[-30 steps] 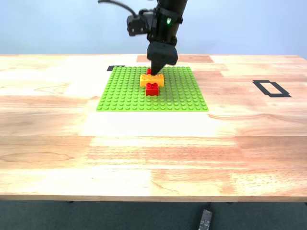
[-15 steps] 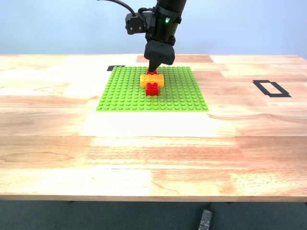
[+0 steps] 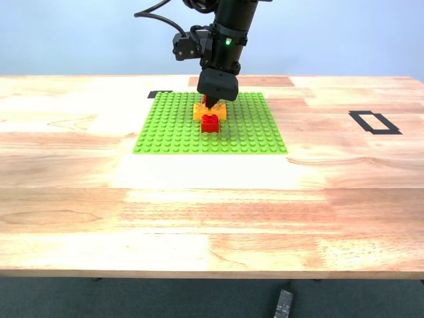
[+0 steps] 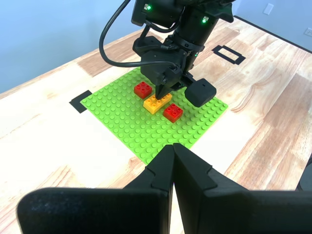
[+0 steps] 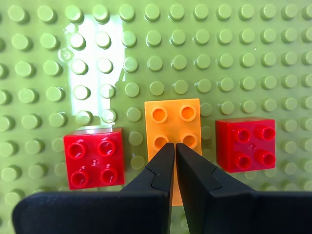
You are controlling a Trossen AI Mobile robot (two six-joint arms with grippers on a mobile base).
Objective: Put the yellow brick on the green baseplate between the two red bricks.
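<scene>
The yellow brick (image 5: 173, 114) sits on the green baseplate (image 5: 195, 48) between the two red bricks (image 5: 93, 157) (image 5: 245, 144), with a small gap on each side. My second gripper (image 5: 175, 145) is shut, empty, with its tips over the yellow brick's near end. In the exterior view this gripper (image 3: 211, 106) stands over the yellow brick (image 3: 221, 111), behind the near red brick (image 3: 210, 123) on the baseplate (image 3: 172, 132); the far red brick is mostly hidden. My first gripper (image 4: 173, 146) is shut and empty, held high and well back from the baseplate (image 4: 122, 117).
A black tape rectangle (image 3: 374, 122) marks the table at the exterior view's right. A small black tape mark (image 3: 159, 94) lies by the baseplate's far corner. A dark object (image 3: 283, 303) lies on the floor below the table's front edge.
My second gripper has come down and a little toward the camera, from behind the yellow brick onto it. The bricks have not moved.
</scene>
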